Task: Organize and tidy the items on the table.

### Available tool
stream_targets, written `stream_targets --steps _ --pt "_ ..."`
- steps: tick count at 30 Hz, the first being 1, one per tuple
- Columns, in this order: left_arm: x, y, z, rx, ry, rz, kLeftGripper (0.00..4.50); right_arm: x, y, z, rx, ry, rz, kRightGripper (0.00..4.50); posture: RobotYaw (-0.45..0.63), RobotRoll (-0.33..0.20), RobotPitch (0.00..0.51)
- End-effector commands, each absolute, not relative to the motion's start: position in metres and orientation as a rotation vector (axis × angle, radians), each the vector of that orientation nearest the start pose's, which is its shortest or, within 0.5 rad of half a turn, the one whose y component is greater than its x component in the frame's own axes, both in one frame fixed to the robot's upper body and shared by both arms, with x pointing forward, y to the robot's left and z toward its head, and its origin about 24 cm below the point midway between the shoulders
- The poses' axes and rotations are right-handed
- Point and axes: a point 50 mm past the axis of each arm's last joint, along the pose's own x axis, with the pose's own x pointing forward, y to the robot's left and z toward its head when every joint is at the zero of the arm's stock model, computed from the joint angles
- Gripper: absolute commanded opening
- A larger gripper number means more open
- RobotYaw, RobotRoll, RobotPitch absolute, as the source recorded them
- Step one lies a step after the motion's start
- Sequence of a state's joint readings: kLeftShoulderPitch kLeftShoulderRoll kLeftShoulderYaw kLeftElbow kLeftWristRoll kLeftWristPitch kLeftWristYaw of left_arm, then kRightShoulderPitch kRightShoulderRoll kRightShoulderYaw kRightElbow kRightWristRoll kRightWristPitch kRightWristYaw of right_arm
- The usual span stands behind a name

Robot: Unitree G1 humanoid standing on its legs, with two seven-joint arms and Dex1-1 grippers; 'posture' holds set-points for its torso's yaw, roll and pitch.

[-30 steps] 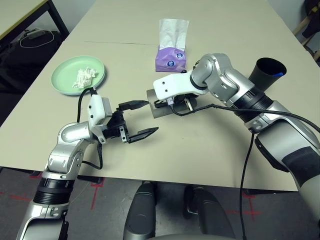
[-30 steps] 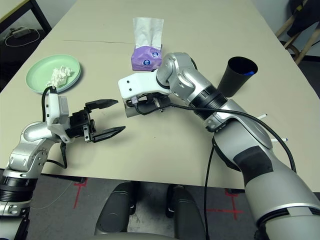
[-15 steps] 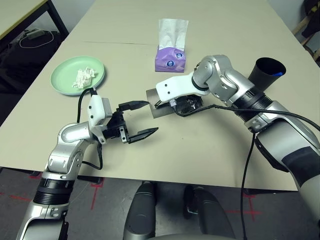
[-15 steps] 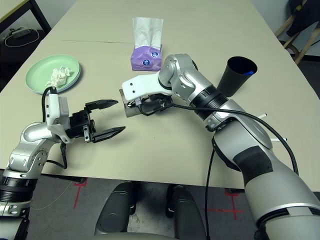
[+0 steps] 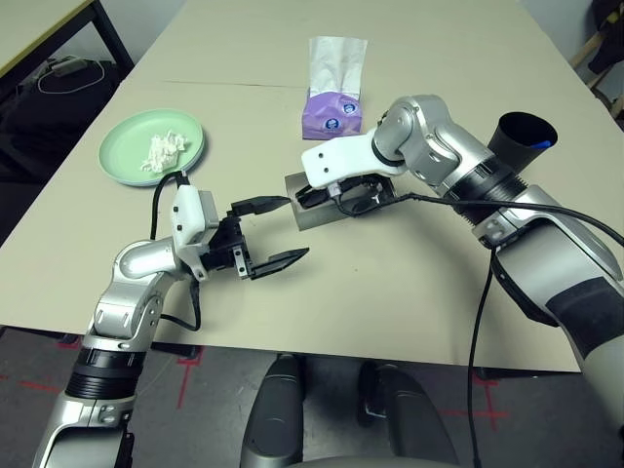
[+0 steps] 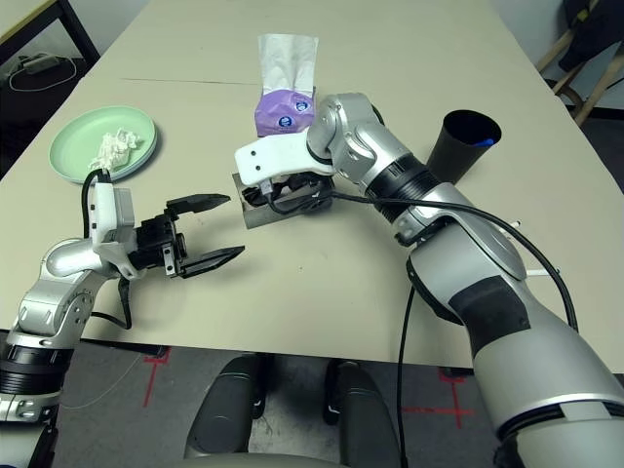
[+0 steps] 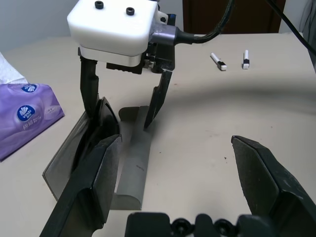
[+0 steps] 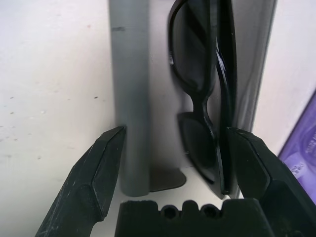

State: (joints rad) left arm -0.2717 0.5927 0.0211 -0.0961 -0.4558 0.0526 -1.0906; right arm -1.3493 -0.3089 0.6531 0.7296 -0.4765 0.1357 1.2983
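Black sunglasses [image 8: 207,108] lie in open grey case [image 8: 132,98], btwn spread fingers of right gripper [image 7: 123,106], nothing held. Left gripper [image 5: 268,232] nearby, also open, empty.

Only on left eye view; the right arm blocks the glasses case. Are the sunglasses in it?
Observer: Yes. The right wrist view shows the black sunglasses folded, lying in the grey case.
Operator: Right hand open?
Observer: Open. The right hand has one finger on each side of the sunglasses.
Operator: Case shut?
Observer: No. The left wrist view shows it lying open beside the purple tissue box.
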Motion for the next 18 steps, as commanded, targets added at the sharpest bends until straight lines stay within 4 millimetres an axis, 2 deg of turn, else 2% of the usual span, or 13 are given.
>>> stream_targets --steps 1,7,13,18 --pt "0.262 0.185 0.149 0.303 -0.200 -1.164 4.50 0.378 -0.041 0.234 -1.480 0.366 1.212 4.49 0.31 0.000 0.171" --pt "0.262 0.185 0.149 0.303 -0.201 -1.160 4.50 0.380 -0.037 0.236 -1.474 0.359 1.209 4.49 0.31 0.000 0.171" --pt "0.265 0.187 0.151 0.299 -0.199 -1.150 4.50 0.372 -0.042 0.237 -1.442 0.345 1.239 4.49 0.30 0.000 0.170" --pt "0.269 0.190 0.152 0.298 -0.192 -1.148 4.50 0.360 -0.058 0.244 -1.229 0.282 1.234 4.49 0.24 0.000 0.162"
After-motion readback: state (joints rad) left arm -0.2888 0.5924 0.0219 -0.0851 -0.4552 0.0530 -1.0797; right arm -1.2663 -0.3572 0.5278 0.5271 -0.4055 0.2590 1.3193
